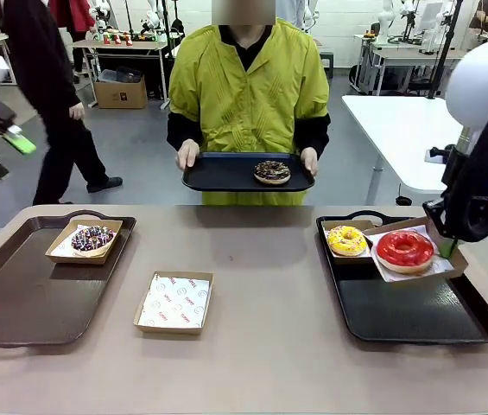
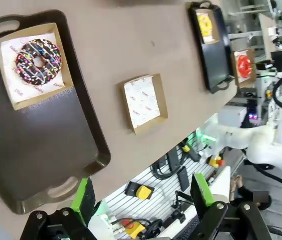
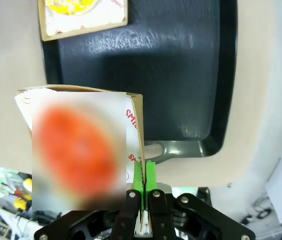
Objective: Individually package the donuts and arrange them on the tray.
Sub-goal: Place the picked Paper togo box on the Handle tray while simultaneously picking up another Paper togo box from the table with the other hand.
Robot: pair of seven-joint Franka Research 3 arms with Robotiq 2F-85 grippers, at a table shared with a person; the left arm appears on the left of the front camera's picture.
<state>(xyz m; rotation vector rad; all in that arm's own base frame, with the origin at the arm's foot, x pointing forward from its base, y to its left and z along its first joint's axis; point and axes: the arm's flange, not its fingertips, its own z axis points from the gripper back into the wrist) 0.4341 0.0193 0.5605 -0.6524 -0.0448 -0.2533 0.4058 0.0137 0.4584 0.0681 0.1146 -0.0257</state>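
The right gripper [image 1: 447, 245], at the right of the front view, is pinching its green pads together on the side wall of a shallow square cardboard box [image 1: 427, 268] lined with printed white paper. A glossy red-iced ring donut [image 1: 405, 248] is lying flat in that box, smooth and shiny around a small centre hole. The box is overlapping the far right rim of a black rectangular tray [image 1: 416, 316]; whether it is resting there I cannot tell. Just left of it, in the tray's upper left corner, a yellow-iced ring donut [image 1: 346, 239] with small coloured specks is sitting in a second cardboard box [image 1: 334, 226]. The left gripper [image 2: 141, 197] is hanging high over the table with its fingers spread wide and nothing between them. At the left, a dark brown tray [image 1: 19, 298] is carrying a chocolate-iced donut with coloured sprinkles [image 1: 92, 239], boxed, in its upper right corner. An empty paper-lined box [image 1: 174, 302] is lying on the bare table [image 1: 269, 259] low of centre. At top centre, a person in a yellow-green smock [image 1: 248, 86] is holding a third black tray [image 1: 218, 177] bearing an unboxed chocolate sprinkled donut [image 1: 272, 171].
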